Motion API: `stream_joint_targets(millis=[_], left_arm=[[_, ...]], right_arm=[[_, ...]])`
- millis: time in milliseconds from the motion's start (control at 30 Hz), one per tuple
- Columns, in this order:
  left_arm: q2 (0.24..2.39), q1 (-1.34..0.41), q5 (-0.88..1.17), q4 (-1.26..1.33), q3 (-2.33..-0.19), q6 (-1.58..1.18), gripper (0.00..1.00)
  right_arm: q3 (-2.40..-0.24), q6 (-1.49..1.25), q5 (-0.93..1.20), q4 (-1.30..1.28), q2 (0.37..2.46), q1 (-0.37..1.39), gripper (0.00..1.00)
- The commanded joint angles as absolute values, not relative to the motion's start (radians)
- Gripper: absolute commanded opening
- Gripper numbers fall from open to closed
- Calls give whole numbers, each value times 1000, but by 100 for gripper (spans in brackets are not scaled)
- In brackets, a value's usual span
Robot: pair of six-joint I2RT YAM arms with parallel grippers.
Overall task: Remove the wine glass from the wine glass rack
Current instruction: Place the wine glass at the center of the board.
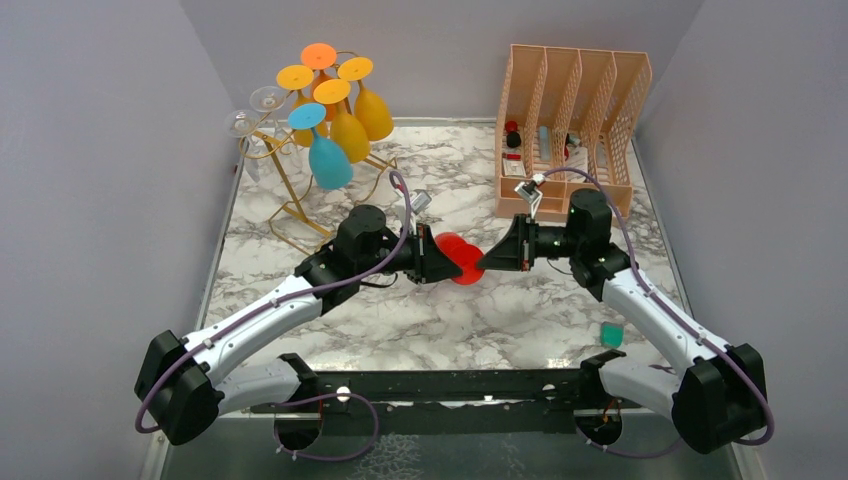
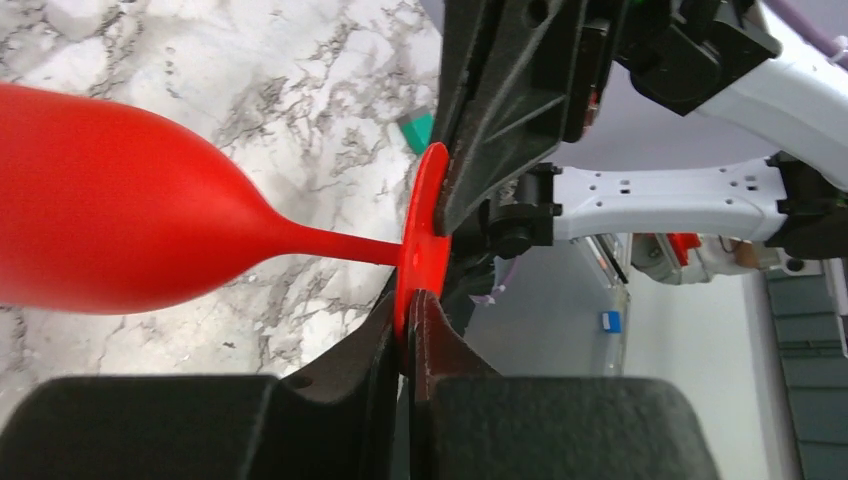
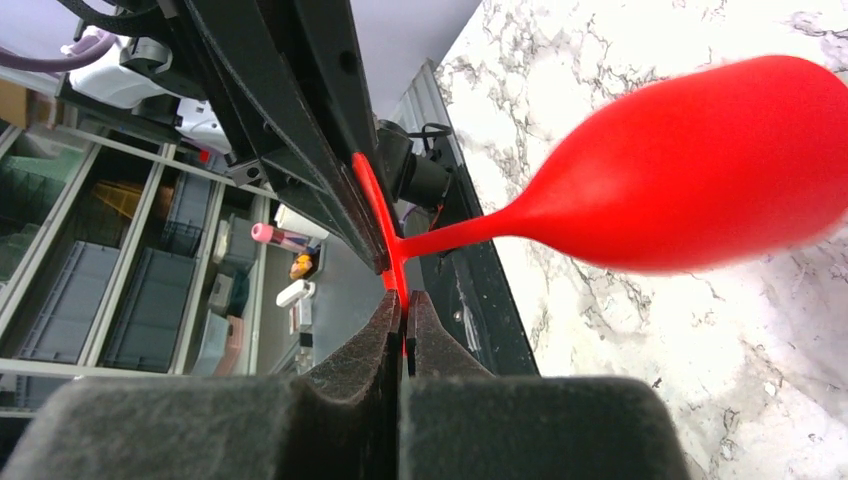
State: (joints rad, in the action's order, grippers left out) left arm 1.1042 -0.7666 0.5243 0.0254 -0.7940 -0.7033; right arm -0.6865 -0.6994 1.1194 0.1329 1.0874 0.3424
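now the opaque red wine glass [image 1: 462, 258] hangs mid-table, well apart from the gold wire wine glass rack [image 1: 287, 187], its foot pinched by left gripper [image 2: 405, 325] and right gripper [image 3: 403, 322]; i judge removal done, set-down left.

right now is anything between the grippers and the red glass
Nothing visible. The left gripper and right gripper both pinch the red wine glass by its foot, away from the wine glass rack.

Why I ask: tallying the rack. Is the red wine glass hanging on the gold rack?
No, the red wine glass is over the middle of the marble table, apart from the gold wire rack far left.
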Motion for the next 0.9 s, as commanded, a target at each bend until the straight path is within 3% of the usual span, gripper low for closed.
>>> stream_joint_targets(millis=[0, 100, 300, 367, 667, 867], left_arm=[[1099, -770, 588, 63, -771, -697, 2], [1105, -770, 612, 67, -768, -675, 0], [1095, -770, 648, 36, -763, -572, 0], [1079, -770, 645, 27, -755, -533, 0], [921, -770, 612, 52, -663, -322, 0], [797, -770, 616, 142, -543, -151, 0]], right_arm=[[-683, -687, 1114, 166, 1066, 347, 1], [-690, -679, 1110, 158, 1061, 347, 7], [-749, -574, 1009, -3, 1039, 347, 46], [-763, -555, 960, -41, 1028, 346, 55], [-823, -537, 622, -165, 974, 347, 75], [-870, -415, 514, -222, 995, 346, 79]])
